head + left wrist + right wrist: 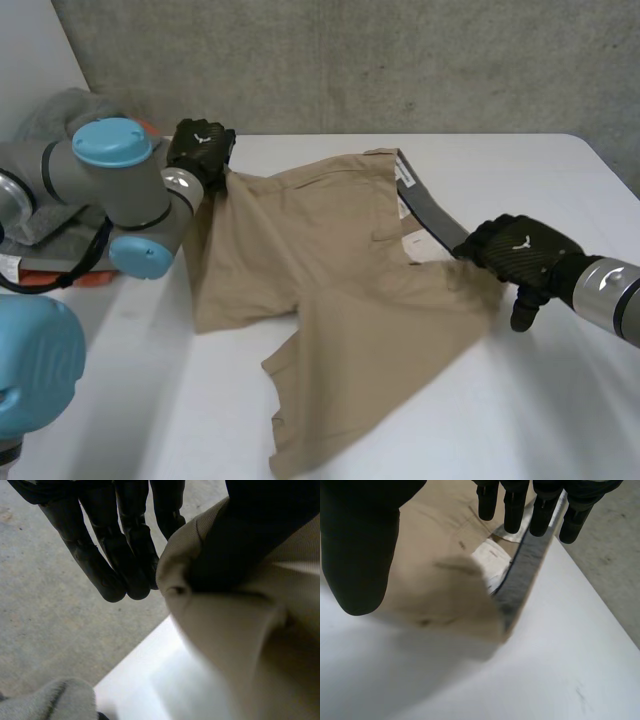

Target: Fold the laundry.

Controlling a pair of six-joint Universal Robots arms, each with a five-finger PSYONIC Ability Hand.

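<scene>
Tan shorts (340, 290) lie spread on the white table (560, 400), with the grey-lined waistband (430, 215) turned up along the right side. My left hand (200, 148) is at the far left corner of the shorts. In the left wrist view its thumb (260, 520) presses a bunched fold of the shorts (240, 645) against the fingers (125, 555). My right hand (520, 250) hovers at the near end of the waistband, open. In the right wrist view its straight fingers (515, 505) and thumb (360, 540) stand over the lifted waistband corner (520, 580).
A pile of grey cloth (60, 115) and an orange item (60, 275) sit at the table's left side, behind my left arm. Grey cloth (50, 700) also shows in the bottom left corner of the left wrist view. A concrete wall runs along the back.
</scene>
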